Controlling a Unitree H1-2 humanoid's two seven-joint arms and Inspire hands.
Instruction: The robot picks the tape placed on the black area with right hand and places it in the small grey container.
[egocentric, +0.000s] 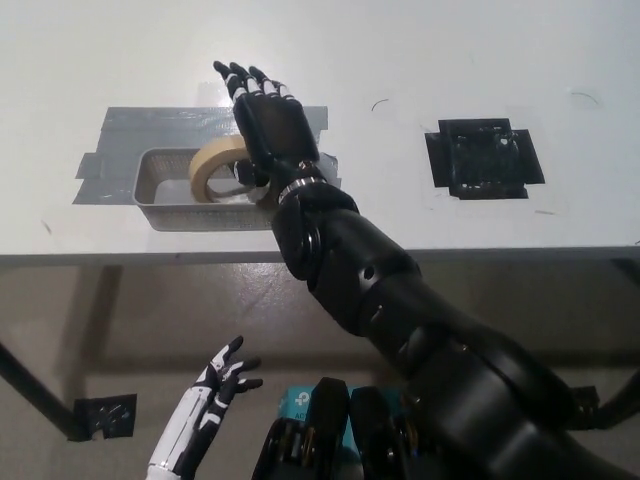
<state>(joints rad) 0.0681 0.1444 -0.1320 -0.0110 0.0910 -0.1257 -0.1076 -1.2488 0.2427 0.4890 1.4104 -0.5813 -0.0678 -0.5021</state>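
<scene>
Reaching across the table's (420, 60) front edge, the black right hand (272, 125) hangs over the right end of the container (165, 195), fingers stretched flat and apart, gripping nothing. The tape (222, 166) sits just left of the palm, tilted on edge inside the container's right half, leaning near the wrist; whether they touch cannot be told. The roll appears delivered, so the job looks nearly done. Room to pull clear lies right, toward the bare black area (485, 158) near the table's right edge. The white left hand (215, 395) rests below the front edge, fingers spread.
</scene>
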